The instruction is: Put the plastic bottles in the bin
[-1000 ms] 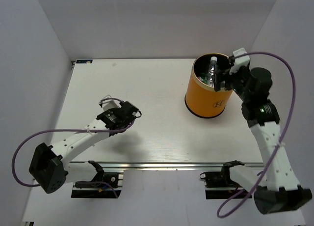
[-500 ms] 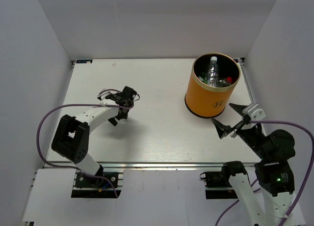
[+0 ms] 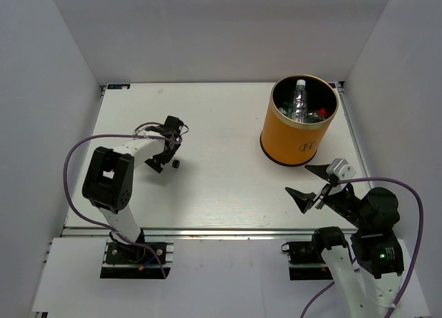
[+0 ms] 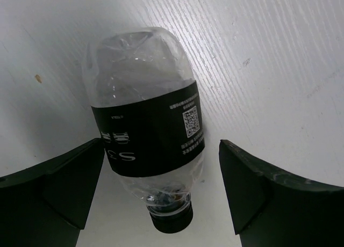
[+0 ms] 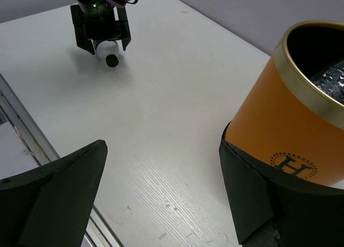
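Black-labelled bottle (image 4: 142,118) lies inside your wide-spread left gripper (image 4: 160,150); right gripper (image 5: 161,146) gapes empty, bin (image 5: 269,123) contents mostly shadowed.

Circled "H" on the bin (image 5: 293,165)

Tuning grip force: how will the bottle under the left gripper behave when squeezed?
Bottle looks empty, so probably light. Walls look crumpled, so likely to give under grip. Lying on its side, it may roll.
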Controlling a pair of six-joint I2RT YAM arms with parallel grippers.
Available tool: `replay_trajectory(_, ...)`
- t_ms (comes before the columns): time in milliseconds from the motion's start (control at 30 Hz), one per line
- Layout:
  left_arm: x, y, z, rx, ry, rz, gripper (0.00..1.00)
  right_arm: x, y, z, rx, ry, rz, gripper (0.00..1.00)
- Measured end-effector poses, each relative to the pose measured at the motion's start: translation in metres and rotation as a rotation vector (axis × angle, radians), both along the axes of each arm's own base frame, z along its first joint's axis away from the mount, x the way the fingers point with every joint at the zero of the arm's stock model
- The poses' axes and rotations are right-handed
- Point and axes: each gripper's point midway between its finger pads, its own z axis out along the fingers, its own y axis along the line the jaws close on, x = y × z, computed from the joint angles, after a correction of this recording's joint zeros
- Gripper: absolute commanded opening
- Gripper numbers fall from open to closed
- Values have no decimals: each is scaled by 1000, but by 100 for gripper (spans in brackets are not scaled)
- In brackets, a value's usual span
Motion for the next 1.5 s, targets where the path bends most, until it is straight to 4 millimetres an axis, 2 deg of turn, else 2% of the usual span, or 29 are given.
replay_trajectory(100, 0, 3, -2, -10, 3, 5, 86, -4, 1, 2, 6, -14, 9, 90)
replay_trajectory(133, 1, 4, -3, -14, 3, 6, 77, -4, 1, 1, 7, -14, 9, 90)
replay_trajectory(200, 2, 3, -4, -22, 4, -5, 73, -5, 1, 0, 9, -11, 8, 90)
replay_trajectory(333, 7, 1, -4, -32, -6, -30, 73, -6, 1, 1, 16, -8, 8, 90)
replay_trajectory(433, 9, 1, -6, -27, -3, -46, 79, -6, 1, 0, 17, -5, 7, 90)
replay_trajectory(533, 11, 1, -9, -43, 2, -61, 91, -5, 1, 0, 16, -1, 7, 90)
replay_trajectory(600, 8, 4, -20, -39, 33, -70, 93, -4, 1, 0, 16, 4, 6, 90)
replay_trajectory(667, 10, 5, -19, -41, 30, -79, 93, -4, 0, 0, 15, 5, 3, 90)
replay_trajectory(767, 10, 5, -19, -40, 35, -90, 75, -4, 0, 1, 15, 3, -3, 90)
replay_trajectory(800, 9, 6, -19, -39, 38, -91, 63, -4, -1, 1, 15, 3, -4, 90)
replay_trajectory(900, 12, 8, -17, -39, 31, -98, 39, -2, -2, 1, 15, 4, -18, 90)
replay_trajectory(933, 14, 8, -14, -32, 21, -106, 26, -2, -3, 1, 14, 4, -23, 88)
replay_trajectory(967, 13, 7, -13, -31, 24, -119, 22, -1, -3, 1, 14, 3, -25, 84)
replay_trajectory(1000, 11, 7, -12, -16, 40, -143, 18, -1, -4, 1, 14, 3, -29, 75)
replay_trajectory(1033, 11, 7, -10, -10, 45, -158, 17, 0, -4, 1, 13, 1, -35, 61)
replay_trajectory(1067, 10, 5, -7, -2, 55, -187, 15, 1, -6, 1, 15, 1, -46, 29)
replay_trajectory(1100, 11, 2, -1, 9, 54, -225, 13, 4, -9, 2, 16, -1, -70, 16)
replay_trajectory(1133, 13, -2, 9, 15, 39, -266, 5, 7, -12, 3, 24, 3, -96, 6)
replay_trajectory(1167, 16, -8, 21, 17, 13, -314, 3, 11, -15, 4, 33, 4, -128, 0)
replay_trajectory(1233, 22, -26, 58, 10, -77, -455, 0, 21, -26, 7, 49, -1, -211, 0)
replay_trajectory(1300, 28, -50, 105, -26, -219, -611, 0, 31, -37, 9, 62, -6, -294, 0)
replay_trajectory(1467, 26, -140, 249, -138, -679, -1100, 0, 62, -70, -1, 79, 16, -522, 0)
replay_trajectory(1500, 24, -157, 272, -153, -753, -1181, 0, 66, -76, -5, 78, 26, -556, 0)
